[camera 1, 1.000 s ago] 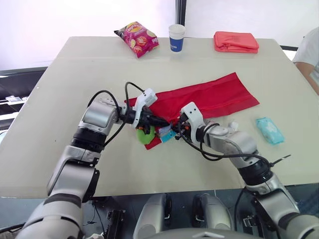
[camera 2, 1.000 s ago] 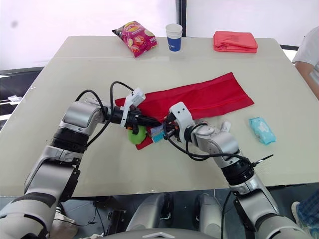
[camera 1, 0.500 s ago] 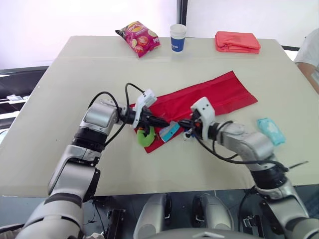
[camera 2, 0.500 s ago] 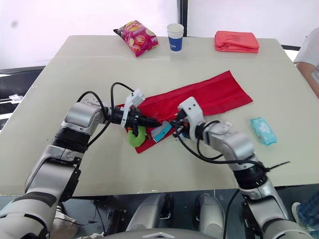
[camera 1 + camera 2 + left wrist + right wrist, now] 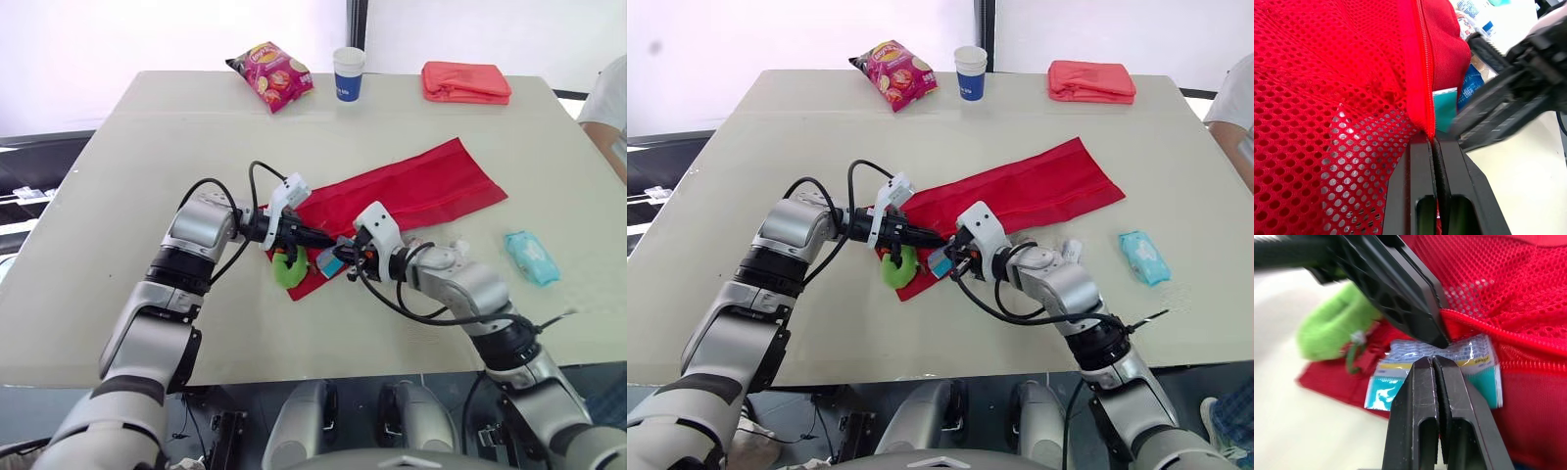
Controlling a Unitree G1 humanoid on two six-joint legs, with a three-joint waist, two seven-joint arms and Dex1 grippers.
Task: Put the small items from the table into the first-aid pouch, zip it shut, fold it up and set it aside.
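- Left wrist view: my left gripper [image 5: 1434,139] pinches the zipper edge [image 5: 1422,73] of the pouch [image 5: 416,191], holding its mouth open; a slip would close it.
- My right gripper [image 5: 1432,361] is shut and empty, pushing against the sachet [image 5: 1480,366] at that mouth; the sachet could snag on the zipper edge and crumple outside.

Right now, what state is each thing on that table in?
red pouch: unzipped, mouth held open.
left gripper: shut on the pouch's zip edge.
right gripper: shut, empty, against the sachet.
sachet: lying at the pouch mouth.
green roll: lying against the pouch's end.
paper cup: upright.
crisp bag: lying flat.
coral cloth: folded.
wipes pack: lying flat.
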